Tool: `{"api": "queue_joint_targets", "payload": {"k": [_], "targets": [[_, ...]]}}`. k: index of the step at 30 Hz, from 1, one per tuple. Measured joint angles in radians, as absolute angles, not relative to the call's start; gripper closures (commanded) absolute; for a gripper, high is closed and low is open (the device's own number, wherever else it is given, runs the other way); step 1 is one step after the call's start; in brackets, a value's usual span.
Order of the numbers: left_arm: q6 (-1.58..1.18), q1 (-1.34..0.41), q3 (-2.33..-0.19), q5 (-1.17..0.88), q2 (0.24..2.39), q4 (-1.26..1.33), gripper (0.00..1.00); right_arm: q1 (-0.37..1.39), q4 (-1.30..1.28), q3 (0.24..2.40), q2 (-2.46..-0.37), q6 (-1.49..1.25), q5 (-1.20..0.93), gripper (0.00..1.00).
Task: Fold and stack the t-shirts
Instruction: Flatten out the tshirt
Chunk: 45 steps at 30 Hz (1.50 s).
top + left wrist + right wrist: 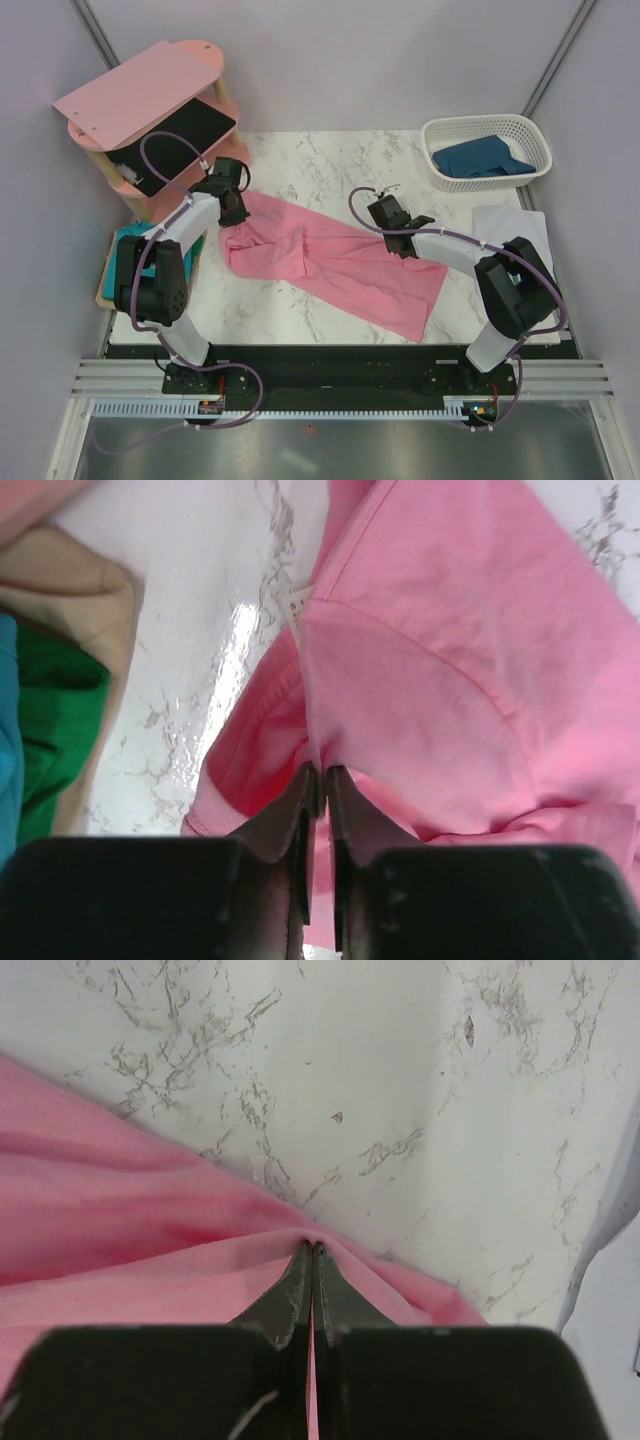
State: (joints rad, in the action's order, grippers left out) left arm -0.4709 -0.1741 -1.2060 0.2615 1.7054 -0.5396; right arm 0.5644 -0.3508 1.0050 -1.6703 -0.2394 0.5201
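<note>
The light pink t-shirt [330,262] lies spread across the marble table, running from the back left to the front right. My left gripper [233,212] is shut on its upper left part, pinching a fold of pink cloth [420,680] between the jaws. My right gripper [392,228] is shut on the shirt's far edge [150,1250], cloth pinched at the fingertips. A dark blue t-shirt [483,158] lies in the white basket [533,135]. A teal t-shirt [127,243] lies at the table's left edge, partly hidden by my left arm.
The pink wooden shelf unit [150,100] stands at the back left, with a black tablet [185,140] on its lower shelf. A white cloth [515,225] lies at the right of the table. Green and teal cloth [45,730] shows on top of a folded tan cloth in the left wrist view.
</note>
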Motion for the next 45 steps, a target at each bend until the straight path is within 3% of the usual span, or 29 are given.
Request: {"api": "queue_joint_targets", "payload": {"k": [2, 5, 8, 10, 15, 27, 34, 45], "targets": [[-0.462, -0.173, -1.230, 0.262, 1.704, -0.543, 0.63, 0.565, -0.351, 1.005, -1.670, -0.239, 0.518, 1.00], [-0.453, -0.165, -1.269, 0.263, 1.708, -0.547, 0.32, 0.564, -0.351, 1.005, -1.670, -0.239, 0.515, 1.00], [-0.454, -0.157, -1.291, 0.270, 1.719, -0.548, 0.18, 0.564, -0.350, 1.004, -1.670, -0.239, 0.513, 1.00], [-0.457, -0.152, -1.289, 0.273, 1.722, -0.552, 0.20, 0.564, -0.350, 0.999, -1.670, -0.239, 0.513, 1.00], [-0.459, -0.152, -1.248, 0.267, 1.708, -0.553, 0.46, 0.564, -0.350, 0.979, -1.670, -0.239, 0.512, 1.00], [-0.490, -0.146, -1.079, 0.228, 1.665, -0.525, 0.45, 0.564, -0.345, 0.955, -1.670, -0.242, 0.501, 1.00], [-0.491, -0.140, -1.074, 0.227, 1.699, -0.498, 0.39, 0.564, -0.341, 0.949, -1.670, -0.242, 0.501, 1.00], [-0.491, -0.141, -1.070, 0.254, 1.699, -0.479, 0.39, 0.564, -0.335, 0.945, -1.670, -0.247, 0.493, 1.00]]}}
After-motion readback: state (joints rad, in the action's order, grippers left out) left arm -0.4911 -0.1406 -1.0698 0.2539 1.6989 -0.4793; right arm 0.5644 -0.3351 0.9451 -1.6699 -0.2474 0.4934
